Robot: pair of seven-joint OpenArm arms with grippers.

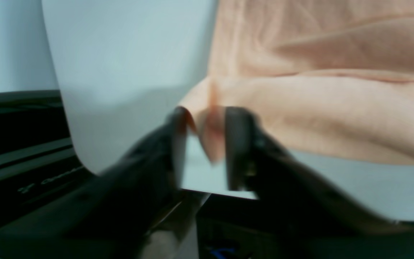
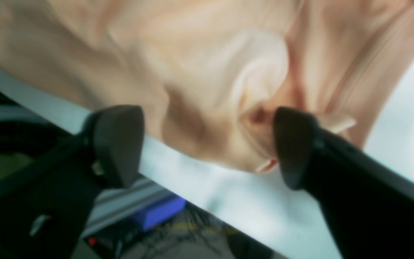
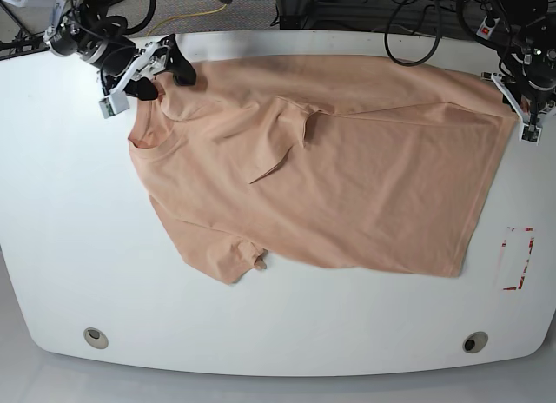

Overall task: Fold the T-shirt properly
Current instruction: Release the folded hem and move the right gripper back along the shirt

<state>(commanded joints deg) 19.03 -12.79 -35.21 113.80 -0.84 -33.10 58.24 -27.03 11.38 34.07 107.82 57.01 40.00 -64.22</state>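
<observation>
The peach T-shirt (image 3: 347, 177) lies spread on the white table (image 3: 69, 229), with its neck to the left and its hem to the right. My right gripper (image 3: 165, 69) is at the far left shoulder. In the right wrist view the right gripper (image 2: 207, 147) is open, its fingers wide apart over bunched T-shirt cloth (image 2: 199, 79). My left gripper (image 3: 508, 89) is at the far right hem corner. The left wrist view shows the left gripper (image 1: 207, 144) partly open around a corner of the T-shirt (image 1: 322, 108), blurred.
A red-and-white marker (image 3: 519, 257) lies on the table at the right. Two round holes (image 3: 95, 337) (image 3: 474, 342) sit near the front edge. Cables and dark gear lie beyond the far edge, close behind both grippers.
</observation>
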